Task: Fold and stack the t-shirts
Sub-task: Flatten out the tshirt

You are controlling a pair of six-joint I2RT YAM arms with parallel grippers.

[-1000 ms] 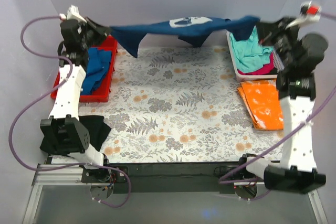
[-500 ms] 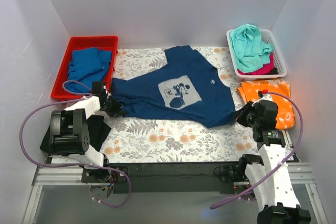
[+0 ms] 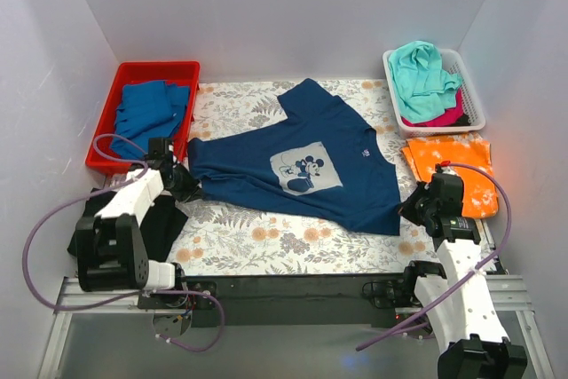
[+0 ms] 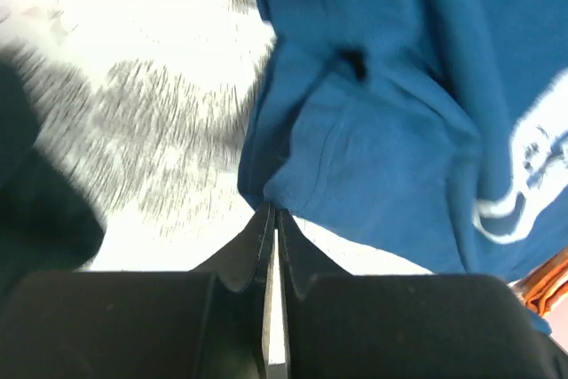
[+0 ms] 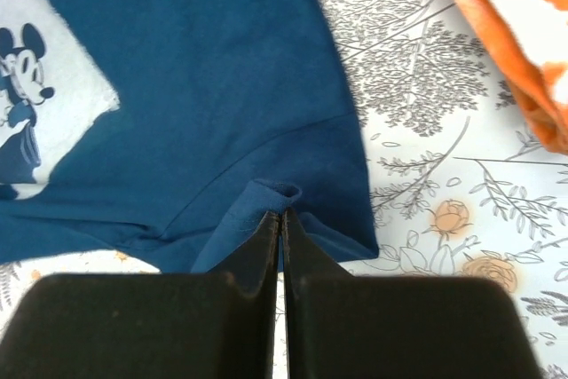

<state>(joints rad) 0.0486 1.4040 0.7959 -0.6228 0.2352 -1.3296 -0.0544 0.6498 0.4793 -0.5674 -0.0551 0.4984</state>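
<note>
Where the navy t-shirt (image 3: 306, 166) lies spread print-up across the middle of the bench (image 3: 266, 241), we see from the top camera the left gripper (image 3: 186, 185) at the shirt's left edge and the right gripper (image 3: 410, 210) at its near right corner. A mid-blue t-shirt (image 3: 146, 108) sits in the red tray (image 3: 151, 68) at the far left. A teal t-shirt (image 3: 422, 68) fills the white basket (image 3: 475, 104) at the far right. An orange t-shirt (image 3: 466, 175) lies just right of the navy one, and a black t-shirt (image 3: 164, 219) lies near the left arm.

From the left wrist, we find the left gripper (image 4: 272, 210) closed to a hairline, its tips pinching a bunched edge of the navy t-shirt (image 4: 382, 130), which spreads away to the right.

From the right wrist, we find the right gripper (image 5: 282, 215) likewise pressed together, nipping a small raised fold of the navy t-shirt (image 5: 204, 86) at its hem. The orange t-shirt (image 5: 524, 33) lies apart at the far right.
</note>
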